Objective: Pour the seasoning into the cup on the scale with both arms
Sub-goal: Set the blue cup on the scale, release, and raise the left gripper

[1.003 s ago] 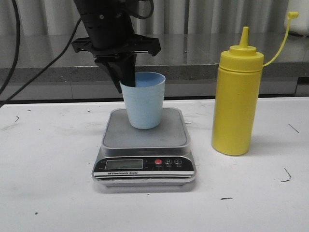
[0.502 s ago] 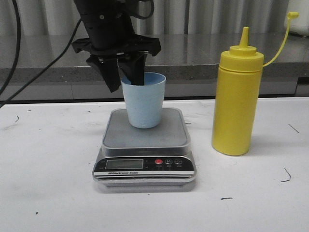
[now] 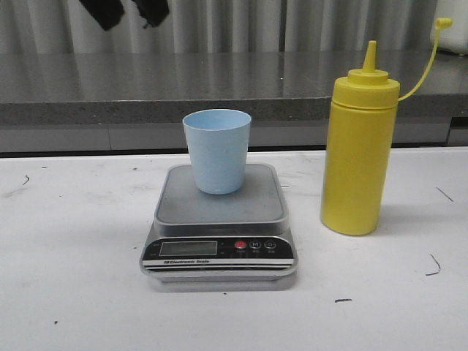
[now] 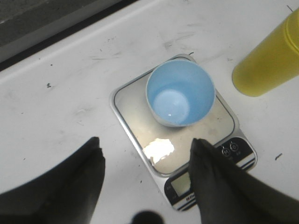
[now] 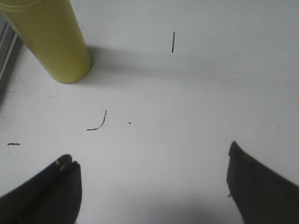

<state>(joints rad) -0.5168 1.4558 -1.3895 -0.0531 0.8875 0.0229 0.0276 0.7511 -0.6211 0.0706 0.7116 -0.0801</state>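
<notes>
The pale blue cup stands upright and empty on the silver platform of the scale; from the left wrist view the cup shows its bare inside on the scale. The yellow seasoning bottle stands upright to the right of the scale, cap hanging off its strap; its base appears as seasoning and seasoning. My left gripper is high above the cup, open and empty, also as left gripper. My right gripper is open over bare table, apart from the bottle.
The white table carries small dark scuff marks. A grey counter ledge runs along the back edge behind the scale and bottle.
The left gripper let go of the cup's rim, opened, and rose up and left to the top of the front view. The cup stays on the scale.
</notes>
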